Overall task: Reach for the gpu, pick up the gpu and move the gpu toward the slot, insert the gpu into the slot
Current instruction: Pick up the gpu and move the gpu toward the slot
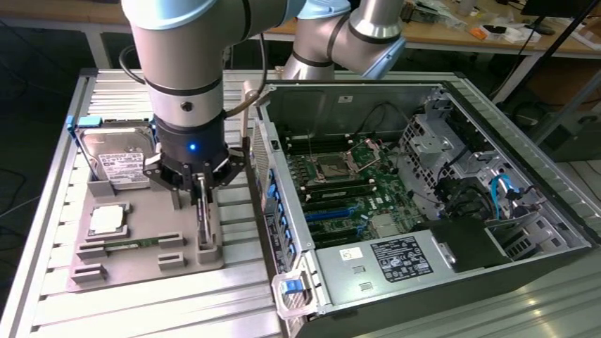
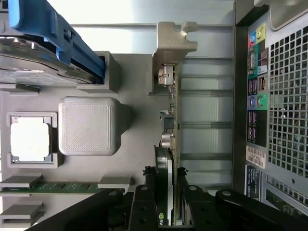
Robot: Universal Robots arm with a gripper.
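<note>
1. The gripper [image 1: 201, 203] [image 2: 166, 195] is down over the gpu [image 1: 207, 229] [image 2: 171, 126].
2. Its two fingers [image 2: 143, 204] are pressed on both sides of the gpu.
3. The gpu stands on its thin edge in the grey tray [image 1: 141, 271] on the table.
4. The open computer [image 1: 376, 105] sits just beside the tray.

The gpu [image 1: 205, 225] stood on edge in a narrow lane, with the case wall [image 1: 272, 211] close on the exterior view's right and the hard drive [image 1: 117, 158] and a grey block [image 2: 89, 126] farther off on that view's left, while the motherboard [image 1: 343, 190] lay open from above between drive cage [image 1: 437, 141] and power supply [image 1: 399, 257].
</note>
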